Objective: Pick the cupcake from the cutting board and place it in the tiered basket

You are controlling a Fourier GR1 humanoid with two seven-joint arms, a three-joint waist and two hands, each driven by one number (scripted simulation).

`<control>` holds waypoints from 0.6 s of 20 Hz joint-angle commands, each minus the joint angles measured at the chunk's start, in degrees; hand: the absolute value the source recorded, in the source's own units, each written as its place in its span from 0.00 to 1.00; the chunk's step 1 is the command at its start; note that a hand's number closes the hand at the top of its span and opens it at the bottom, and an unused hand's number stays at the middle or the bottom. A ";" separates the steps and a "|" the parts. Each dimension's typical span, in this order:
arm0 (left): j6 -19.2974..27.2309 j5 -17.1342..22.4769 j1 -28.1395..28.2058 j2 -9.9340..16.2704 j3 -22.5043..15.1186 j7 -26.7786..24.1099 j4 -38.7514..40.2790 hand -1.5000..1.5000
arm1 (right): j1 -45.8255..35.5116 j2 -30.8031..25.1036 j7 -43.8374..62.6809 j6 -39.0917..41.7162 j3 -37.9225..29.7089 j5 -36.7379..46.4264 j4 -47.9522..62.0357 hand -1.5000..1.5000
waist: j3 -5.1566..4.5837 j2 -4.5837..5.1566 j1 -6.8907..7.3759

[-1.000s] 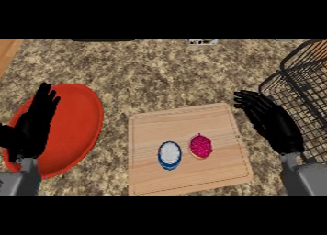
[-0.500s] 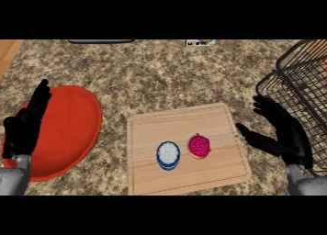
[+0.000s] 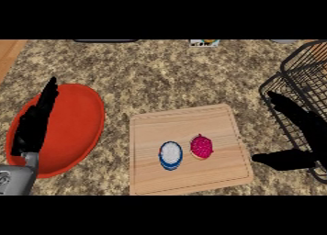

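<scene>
On the wooden cutting board (image 3: 190, 151) sits the cupcake (image 3: 202, 147) — pink-topped, beside a blue-and-white one (image 3: 171, 155) — untouched. The right hand (image 3: 308, 137), fingers straight and thumb spread, hangs just off the board's right edge, likely lining up a grasp, against the wire tiered basket (image 3: 308, 82). The left hand (image 3: 36, 121) rests open over a red plate (image 3: 75, 124).

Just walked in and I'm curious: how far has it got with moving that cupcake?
Nothing is done: the cupcake sits on the cutting board beside a blue-rimmed item. The open right hand hovers right of the board, holding nothing. Grasping, lifting and placing it in the tiered basket remain.
</scene>
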 commanded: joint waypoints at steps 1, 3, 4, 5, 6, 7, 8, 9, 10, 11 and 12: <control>1.51 -1.93 -1.47 -2.23 -1.82 0.53 0.21 0.50 | -7.35 -6.25 12.68 8.18 3.28 0.16 -4.68 0.00 | -0.05 0.17 0.89; -1.56 -0.26 -0.64 0.15 0.03 -1.26 0.81 0.50 | -10.52 -7.12 18.20 11.62 4.13 -1.38 -6.59 0.00 | -0.04 0.17 1.14; -0.84 -0.42 -1.64 -0.65 0.52 -1.06 2.33 0.50 | -13.23 -4.64 22.46 10.57 6.37 0.19 -6.64 0.00 | -0.01 0.28 1.17; -1.11 -0.49 -2.43 -0.70 0.53 -0.73 2.15 0.50 | -14.75 -5.39 25.47 12.37 6.00 -0.85 -7.66 0.00 | 0.01 0.21 0.90; -0.43 -1.81 -0.77 -1.36 -0.91 1.00 -0.39 0.50 | -17.92 -1.79 27.85 11.79 6.74 -0.01 -4.53 0.00 | 0.09 0.22 1.33; -0.40 -1.44 -0.98 -2.88 -0.89 0.12 0.65 0.50 | -20.78 0.24 28.37 12.79 6.90 0.60 -1.62 0.00 | 0.10 0.30 1.28; -0.09 -2.61 -2.75 -2.65 -0.11 -0.74 3.92 0.50 | -22.34 2.17 30.02 13.36 7.18 0.82 -0.26 0.00 | 0.10 0.34 0.97; -2.04 -1.01 -2.93 -1.02 1.38 0.51 2.15 0.50 | -22.34 1.63 32.04 14.09 6.64 1.40 0.17 0.00 | 0.11 0.25 0.87; -1.33 -2.45 -2.14 -1.00 0.59 2.05 -0.30 0.50 | -21.46 4.89 32.93 12.28 9.76 4.92 -0.52 0.00 | 0.14 0.18 0.86; -2.90 -0.58 1.11 0.31 1.37 0.70 -3.46 0.50 | -25.89 6.48 36.94 13.17 9.73 2.95 2.34 0.00 | 0.11 0.17 1.75; -0.71 -2.83 -0.14 -2.41 -0.26 0.73 -0.36 0.50 | -25.73 9.91 39.70 10.68 12.68 6.12 1.35 0.00 | 0.10 0.21 1.15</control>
